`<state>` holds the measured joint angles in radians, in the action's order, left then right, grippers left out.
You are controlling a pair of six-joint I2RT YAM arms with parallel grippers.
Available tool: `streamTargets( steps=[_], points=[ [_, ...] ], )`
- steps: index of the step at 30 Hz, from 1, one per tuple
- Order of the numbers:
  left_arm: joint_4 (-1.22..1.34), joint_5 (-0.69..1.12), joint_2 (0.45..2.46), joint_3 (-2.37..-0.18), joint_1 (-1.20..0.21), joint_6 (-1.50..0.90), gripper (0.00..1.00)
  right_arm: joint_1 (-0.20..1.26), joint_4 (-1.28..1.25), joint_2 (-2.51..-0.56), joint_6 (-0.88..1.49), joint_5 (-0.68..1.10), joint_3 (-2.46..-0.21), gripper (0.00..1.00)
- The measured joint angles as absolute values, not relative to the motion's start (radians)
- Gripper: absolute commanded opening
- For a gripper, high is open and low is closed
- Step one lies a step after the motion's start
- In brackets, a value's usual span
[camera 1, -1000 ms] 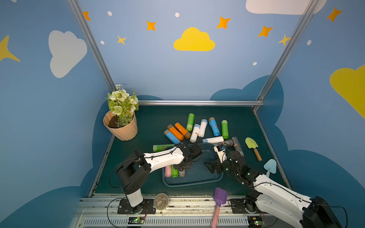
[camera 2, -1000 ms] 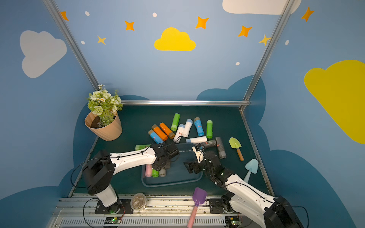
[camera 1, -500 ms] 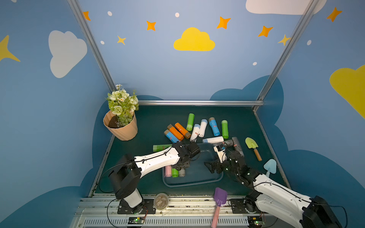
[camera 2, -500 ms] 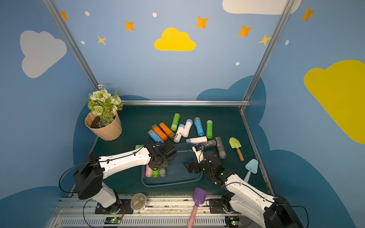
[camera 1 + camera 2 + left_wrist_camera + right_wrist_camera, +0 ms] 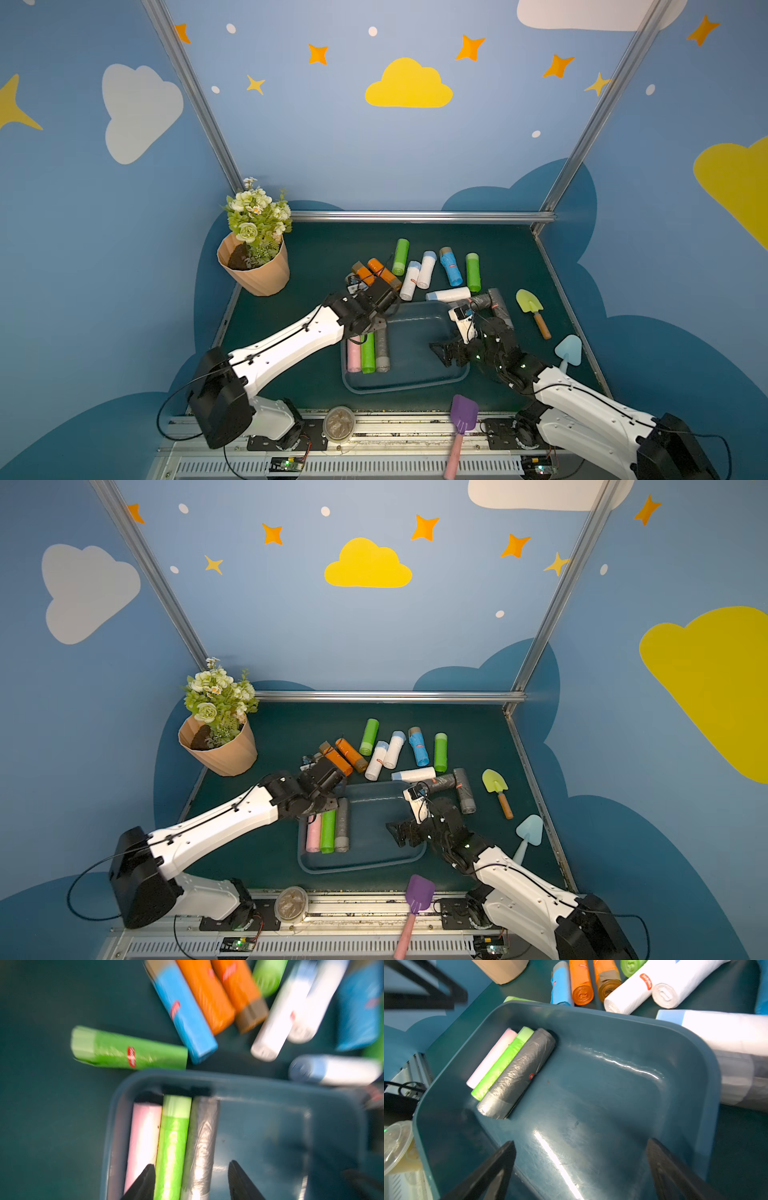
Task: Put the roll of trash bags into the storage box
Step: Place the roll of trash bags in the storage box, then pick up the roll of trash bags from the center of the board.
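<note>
Now, over 3 rolls [image 5: 172, 1136] in the storage box [image 5: 270, 1088], my left gripper [image 5: 192, 1176] hangs part-open and empty, and the loose green roll [image 5: 128, 1053] lies just past the far rim, lengthwise along it, nearer these jaws than my wide-open right gripper [image 5: 581, 1153].

The storage box [image 5: 415, 349], only one, is holding three rolls [image 5: 368, 353]: one pink, one green, one grey. Above it in the frame, twelve loose rolls [image 5: 451, 268] are lying on the table [image 5: 324, 249]: three green, three white, two orange, two blue, two grey. Three toy shovels [image 5: 528, 301], one flower pot [image 5: 257, 276] and one lidded cup [image 5: 339, 424] are sitting around.
</note>
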<state>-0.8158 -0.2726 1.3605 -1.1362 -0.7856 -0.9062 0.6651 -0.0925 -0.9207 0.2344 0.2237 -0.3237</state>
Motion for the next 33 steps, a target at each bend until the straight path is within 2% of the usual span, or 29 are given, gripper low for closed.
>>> streamTargets(
  steps=[7,17,33],
  points=[
    [-0.738,-0.239,1.241,-1.042,-0.617,-0.932,0.59,0.742,-0.080,-0.896,0.181,0.240,-0.324,0.97],
    [-0.662,-0.153,1.290,-1.002,-0.371,-1.060,0.63,0.922,-0.093,-0.881,0.074,0.208,-0.324,0.97],
    [-0.587,-0.107,1.455,-0.996,-0.328,-1.521,0.68,0.975,-0.106,-0.888,0.009,0.165,-0.324,0.97]
  ],
)
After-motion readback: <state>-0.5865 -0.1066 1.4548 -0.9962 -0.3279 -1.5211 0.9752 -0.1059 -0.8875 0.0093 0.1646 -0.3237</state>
